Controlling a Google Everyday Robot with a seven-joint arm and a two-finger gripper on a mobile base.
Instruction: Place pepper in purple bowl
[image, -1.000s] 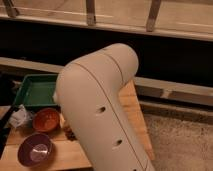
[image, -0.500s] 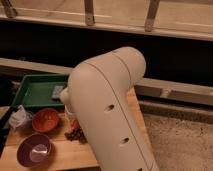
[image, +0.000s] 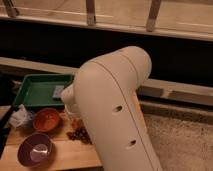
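Observation:
My white arm (image: 112, 110) fills the middle of the camera view and reaches down to the wooden table (image: 65, 155). The gripper is hidden behind the arm's lower end, just right of the orange bowl (image: 46, 119) and above a bunch of dark red grapes (image: 80, 134). It is shut; what it closes on is hidden. The pepper is out of sight behind the arm. The purple bowl (image: 36, 149), with a pale shiny inside, stands at the table's front left and holds nothing.
A green tray (image: 37, 90) with a small pale item lies at the back left. Crumpled white wrapping (image: 20, 117) sits left of the orange bowl. A dark wall and metal railing run behind; speckled floor lies to the right.
The arm's elbow has shifted right, uncovering more of the tray, the grapes and the table. The gripper has gone from open to shut.

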